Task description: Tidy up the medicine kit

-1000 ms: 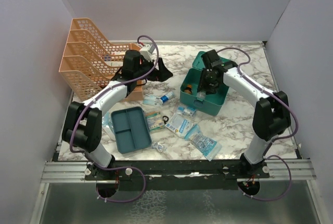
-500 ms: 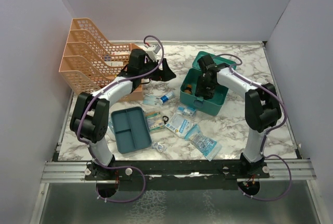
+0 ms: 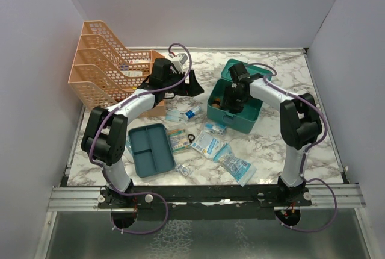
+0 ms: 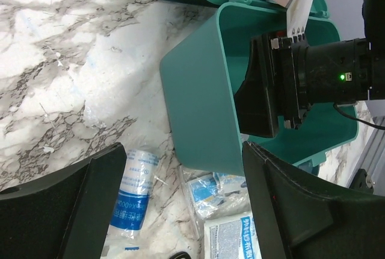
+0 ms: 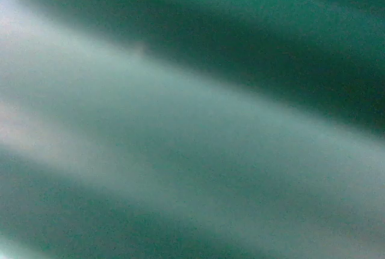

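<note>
The medicine kit point(image 3: 236, 113) is a teal box standing open at the centre right of the marble table, its lid point(image 3: 240, 68) tipped back. My right gripper point(image 3: 232, 95) reaches down inside it. Its jaws are hidden there, and the right wrist view shows only blurred teal. An orange-brown item point(image 3: 217, 99) lies in the box's left end. My left gripper point(image 3: 191, 83) hovers left of the kit, open, with nothing between its fingers point(image 4: 78, 211). In the left wrist view, the kit point(image 4: 198, 102) fills the middle with the right gripper point(image 4: 283, 84) inside it.
An orange mesh rack point(image 3: 102, 66) stands at the back left. A flat teal divided tray point(image 3: 150, 150) lies front left. A gauze roll point(image 4: 135, 187) and sealed packets point(image 4: 234, 235) lie in front of the kit, with more packets point(image 3: 234, 164) nearer the front edge.
My right gripper has shifted left and lower inside the kit, its arm folding in. My left gripper has drifted slightly right, still open.
</note>
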Controlling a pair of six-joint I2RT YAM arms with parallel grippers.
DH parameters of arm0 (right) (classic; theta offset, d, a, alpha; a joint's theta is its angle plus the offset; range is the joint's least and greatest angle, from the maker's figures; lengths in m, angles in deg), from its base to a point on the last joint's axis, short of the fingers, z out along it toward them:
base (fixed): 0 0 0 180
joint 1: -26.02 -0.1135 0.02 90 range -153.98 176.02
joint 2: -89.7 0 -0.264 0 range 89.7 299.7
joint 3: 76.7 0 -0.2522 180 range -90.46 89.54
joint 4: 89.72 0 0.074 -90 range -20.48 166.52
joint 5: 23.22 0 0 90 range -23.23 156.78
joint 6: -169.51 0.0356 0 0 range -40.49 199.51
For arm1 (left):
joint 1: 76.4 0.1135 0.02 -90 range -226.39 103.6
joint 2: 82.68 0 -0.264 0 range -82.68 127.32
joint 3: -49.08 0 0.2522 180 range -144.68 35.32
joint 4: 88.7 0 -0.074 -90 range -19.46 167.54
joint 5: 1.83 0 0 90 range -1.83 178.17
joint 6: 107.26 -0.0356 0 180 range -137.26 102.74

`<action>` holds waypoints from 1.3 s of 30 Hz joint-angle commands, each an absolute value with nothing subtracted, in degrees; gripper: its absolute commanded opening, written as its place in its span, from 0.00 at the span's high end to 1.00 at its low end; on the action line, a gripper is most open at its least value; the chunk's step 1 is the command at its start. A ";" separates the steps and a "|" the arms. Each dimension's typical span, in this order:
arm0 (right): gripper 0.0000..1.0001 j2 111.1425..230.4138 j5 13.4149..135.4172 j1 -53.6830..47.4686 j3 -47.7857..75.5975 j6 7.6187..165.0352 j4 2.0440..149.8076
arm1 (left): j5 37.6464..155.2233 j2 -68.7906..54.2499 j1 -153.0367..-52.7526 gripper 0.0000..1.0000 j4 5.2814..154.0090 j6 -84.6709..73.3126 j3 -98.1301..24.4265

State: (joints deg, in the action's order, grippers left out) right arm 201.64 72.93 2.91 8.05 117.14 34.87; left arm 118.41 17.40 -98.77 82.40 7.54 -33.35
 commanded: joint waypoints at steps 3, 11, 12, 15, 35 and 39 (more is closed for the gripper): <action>0.48 201.45 75.47 2.92 8.25 116.25 40.66 | 115.79 15.32 -99.22 0.19 80.97 6.00 -34.94; 0.44 197.82 70.90 2.91 9.40 115.90 42.42 | 115.52 16.62 -99.59 0.20 80.88 5.55 -35.92; 0.45 197.56 70.41 2.91 9.54 115.84 42.66 | 115.45 16.71 -99.60 0.20 80.88 5.48 -36.04; 0.47 197.16 68.41 2.93 9.80 115.89 42.52 | 115.39 16.97 -99.69 0.20 80.84 5.28 -36.17; 0.71 195.67 71.22 2.43 18.00 115.23 49.77 | 115.11 17.78 -99.80 0.21 77.63 3.58 -37.68; 0.72 194.27 73.18 1.99 19.52 114.97 50.18 | 115.28 17.93 -99.87 0.21 77.57 3.57 -37.72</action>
State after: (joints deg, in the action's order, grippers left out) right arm 195.95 70.04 2.84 16.94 115.41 49.63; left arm 115.75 17.42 -99.42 78.14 4.61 -36.25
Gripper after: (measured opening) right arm 0.368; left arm 0.791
